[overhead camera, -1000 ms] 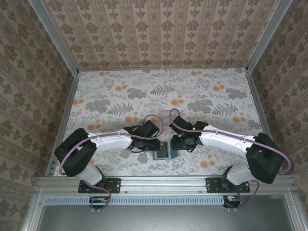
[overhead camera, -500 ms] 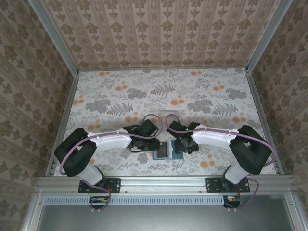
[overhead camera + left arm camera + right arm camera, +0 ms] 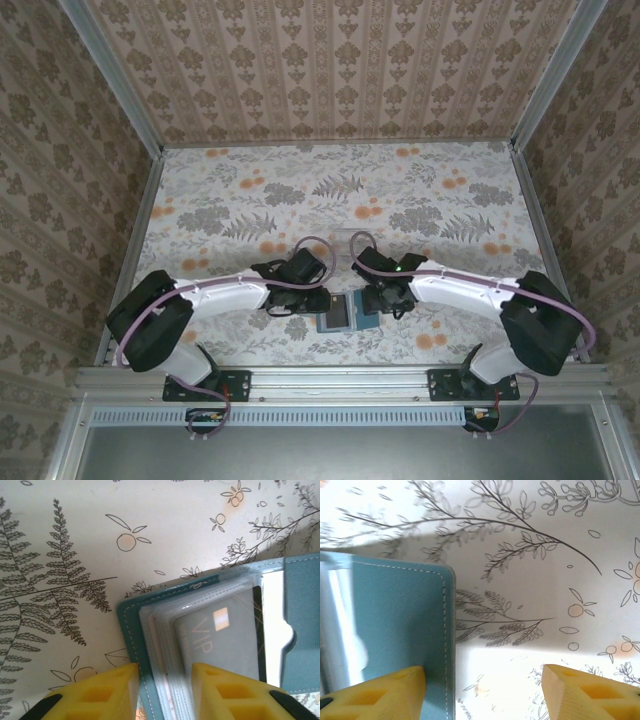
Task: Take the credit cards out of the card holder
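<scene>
The teal card holder (image 3: 347, 312) lies open on the flowered table between my two grippers. In the left wrist view its left panel (image 3: 131, 630) carries clear sleeves, and a greyish credit card (image 3: 225, 635) marked VIP sits in the top one. My left gripper (image 3: 321, 304) (image 3: 165, 690) has its yellow fingers closed in on that panel's outer edge and the sleeve stack. My right gripper (image 3: 372, 303) (image 3: 482, 690) stands open. One of its fingers is over the holder's teal right panel (image 3: 400, 620), the other over bare table.
A clear plastic box (image 3: 352, 238) sits just behind the grippers. Patterned walls enclose the table on the left, right and far sides. A metal rail (image 3: 340, 378) with both arm bases runs along the near edge.
The holder's right panel now lies spread further to the right. My right gripper has opened wider and its arm has shifted. The left gripper has hardly moved.
</scene>
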